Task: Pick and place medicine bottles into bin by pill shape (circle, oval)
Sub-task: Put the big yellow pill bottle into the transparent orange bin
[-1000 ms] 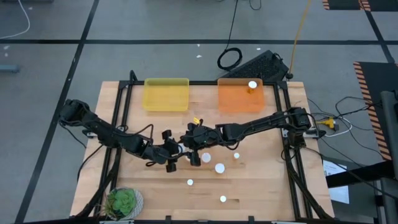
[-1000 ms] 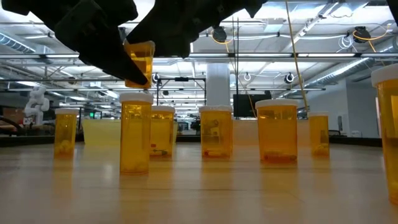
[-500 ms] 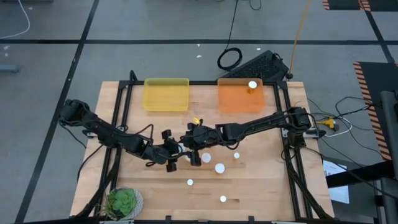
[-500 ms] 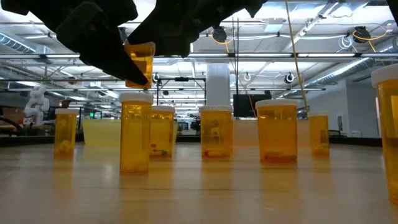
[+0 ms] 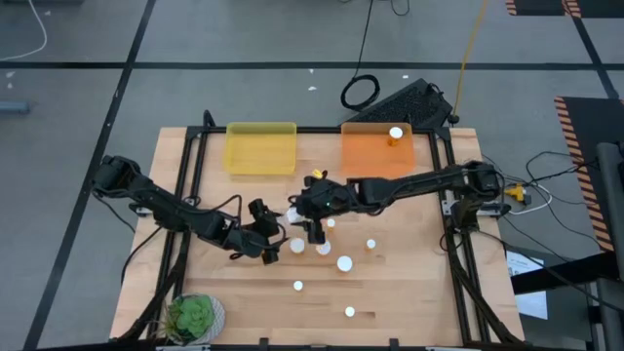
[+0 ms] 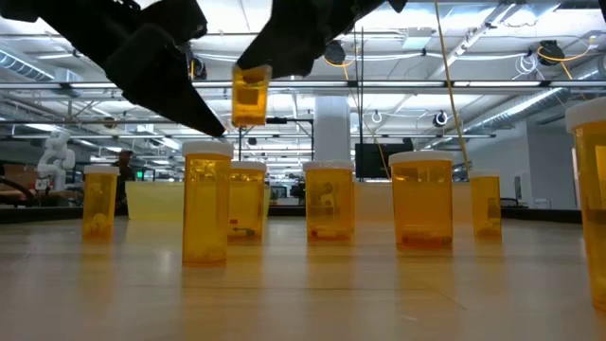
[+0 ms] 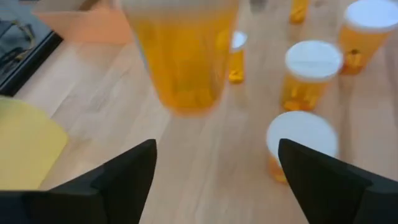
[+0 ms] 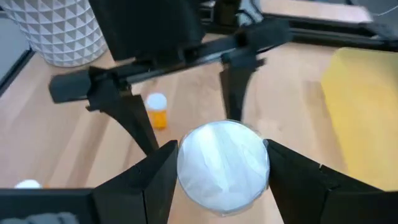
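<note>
Above mid-table, right gripper [image 5: 314,207] clamps a white-capped amber medicine bottle [image 6: 249,96]; left gripper [image 5: 270,246] spread empty. Carry level, clearing standing bottles.

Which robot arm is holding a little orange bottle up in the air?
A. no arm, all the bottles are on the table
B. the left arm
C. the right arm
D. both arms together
C: the right gripper is shut on a medicine bottle hanging above the table, while the left gripper is open with nothing between its fingers.
</note>
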Robot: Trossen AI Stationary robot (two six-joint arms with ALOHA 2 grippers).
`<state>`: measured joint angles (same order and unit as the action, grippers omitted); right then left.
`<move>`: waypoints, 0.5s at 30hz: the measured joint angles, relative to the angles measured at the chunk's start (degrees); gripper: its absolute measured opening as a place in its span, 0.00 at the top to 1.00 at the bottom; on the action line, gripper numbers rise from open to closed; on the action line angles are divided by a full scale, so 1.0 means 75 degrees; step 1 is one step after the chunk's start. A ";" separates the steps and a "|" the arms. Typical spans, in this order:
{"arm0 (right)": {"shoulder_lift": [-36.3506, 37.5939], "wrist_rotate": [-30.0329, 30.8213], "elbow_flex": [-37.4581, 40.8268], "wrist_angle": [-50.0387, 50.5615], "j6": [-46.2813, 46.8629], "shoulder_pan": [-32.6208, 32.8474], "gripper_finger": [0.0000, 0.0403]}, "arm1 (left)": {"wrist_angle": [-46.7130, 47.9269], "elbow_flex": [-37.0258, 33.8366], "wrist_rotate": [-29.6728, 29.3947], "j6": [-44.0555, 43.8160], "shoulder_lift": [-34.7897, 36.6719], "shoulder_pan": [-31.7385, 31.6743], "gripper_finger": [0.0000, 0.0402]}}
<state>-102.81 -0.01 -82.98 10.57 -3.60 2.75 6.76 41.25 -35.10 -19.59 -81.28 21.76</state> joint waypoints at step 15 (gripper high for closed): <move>0.1669 0.0609 0.0718 0.1464 -0.0888 -0.1921 0.46 | 0.0804 0.0000 -0.0019 -0.0416 0.0000 -0.0551 0.14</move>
<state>-90.29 4.56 -77.59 21.54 -10.26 -11.65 12.79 41.25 -35.24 -22.71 -81.28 17.62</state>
